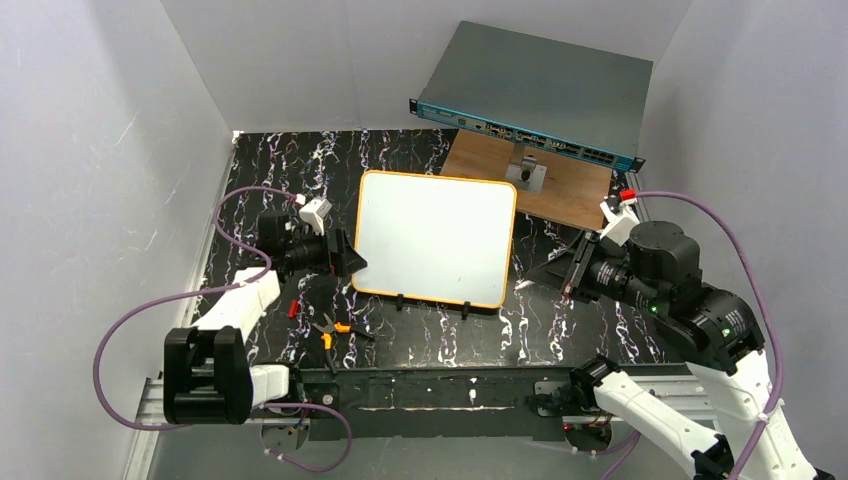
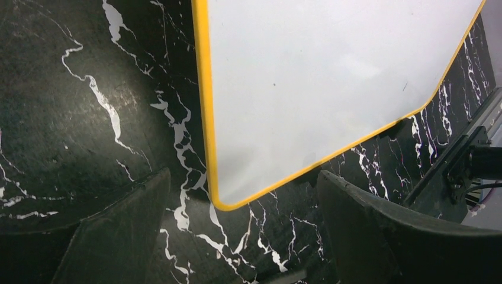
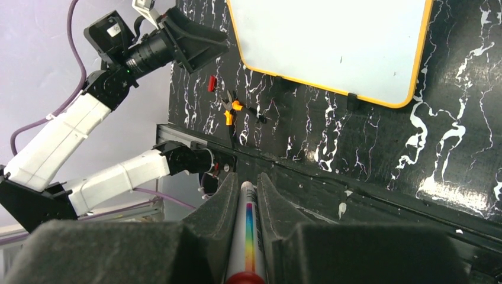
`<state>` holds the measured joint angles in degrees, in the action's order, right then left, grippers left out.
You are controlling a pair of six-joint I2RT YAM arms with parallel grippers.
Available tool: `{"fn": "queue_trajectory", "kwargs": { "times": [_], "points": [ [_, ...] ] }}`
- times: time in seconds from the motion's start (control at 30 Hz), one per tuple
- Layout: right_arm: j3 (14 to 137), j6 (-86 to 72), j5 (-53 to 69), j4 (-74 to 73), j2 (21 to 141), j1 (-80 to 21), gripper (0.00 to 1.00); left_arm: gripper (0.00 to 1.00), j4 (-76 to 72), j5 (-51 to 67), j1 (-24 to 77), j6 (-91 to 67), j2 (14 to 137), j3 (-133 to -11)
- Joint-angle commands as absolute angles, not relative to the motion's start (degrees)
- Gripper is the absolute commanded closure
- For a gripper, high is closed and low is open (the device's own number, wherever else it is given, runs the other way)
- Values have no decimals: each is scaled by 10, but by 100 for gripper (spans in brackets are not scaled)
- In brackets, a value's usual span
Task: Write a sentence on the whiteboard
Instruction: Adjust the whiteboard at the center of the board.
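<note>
Whiteboard (image 1: 436, 238), left gripper (image 1: 352, 260) spread open just beside its near corner, right gripper (image 1: 545, 273) clamping marker (image 3: 247, 236)

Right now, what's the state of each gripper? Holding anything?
Left gripper: open, empty, by a corner of the orange-rimmed white whiteboard.
Right gripper: closed on a white marker with a rainbow stripe and red end.
</note>
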<state>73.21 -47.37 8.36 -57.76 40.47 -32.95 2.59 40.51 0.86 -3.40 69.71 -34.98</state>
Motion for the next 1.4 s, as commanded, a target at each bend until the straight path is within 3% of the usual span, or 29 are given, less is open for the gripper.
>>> {"fn": "queue_trajectory", "kwargs": {
  "times": [0.0,0.43,0.73,1.03,1.37],
  "points": [
    [729,-481,76,-588,393,-326,99,7,-18,433,6,-28,727,-382],
    [719,-505,69,-597,384,-326,99,17,-129,463,8,-80,790,-363],
    [722,-494,75,-587,396,-326,99,32,-134,461,10,-94,790,-355],
    [718,-489,77,-581,391,-326,99,54,-159,460,17,-141,755,-315],
    [710,-484,83,-578,381,-327,99,63,-137,454,28,-156,684,-270]
  ]
}}
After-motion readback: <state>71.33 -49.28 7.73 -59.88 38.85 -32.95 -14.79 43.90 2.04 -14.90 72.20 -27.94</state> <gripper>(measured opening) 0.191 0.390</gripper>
